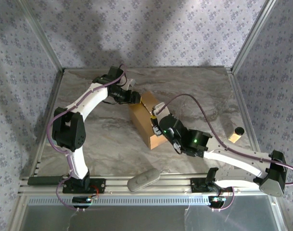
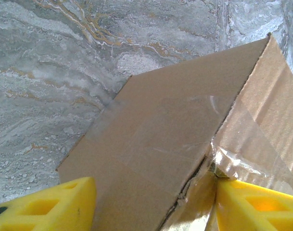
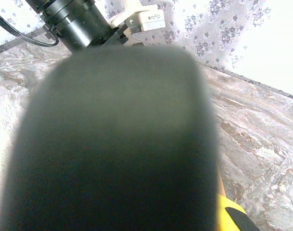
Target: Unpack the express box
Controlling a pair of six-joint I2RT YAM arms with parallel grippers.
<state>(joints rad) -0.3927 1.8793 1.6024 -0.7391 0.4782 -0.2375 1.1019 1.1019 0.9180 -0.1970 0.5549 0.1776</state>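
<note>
The express box [image 1: 145,126] is a brown cardboard carton that stands mid-table, with clear tape along its edges. My left gripper [image 1: 133,97] is at its far left end. In the left wrist view the gripper's [image 2: 153,207] yellow fingers [image 2: 45,207] straddle a taped corner of the box [image 2: 156,125] and press on it from both sides. My right gripper [image 1: 156,115] reaches over the box top from the right. A blurred dark thing [image 3: 117,144] sits right in front of the right wrist camera, between the jaws. One yellow finger [image 3: 231,216] shows beside it. I cannot tell what the dark thing is.
A small wooden cylinder with a black top [image 1: 236,134] stands near the right edge of the marble table [image 1: 199,91]. A grey oblong thing [image 1: 143,179] lies on the front rail between the arm bases. Metal posts and patterned cloth walls close in the table.
</note>
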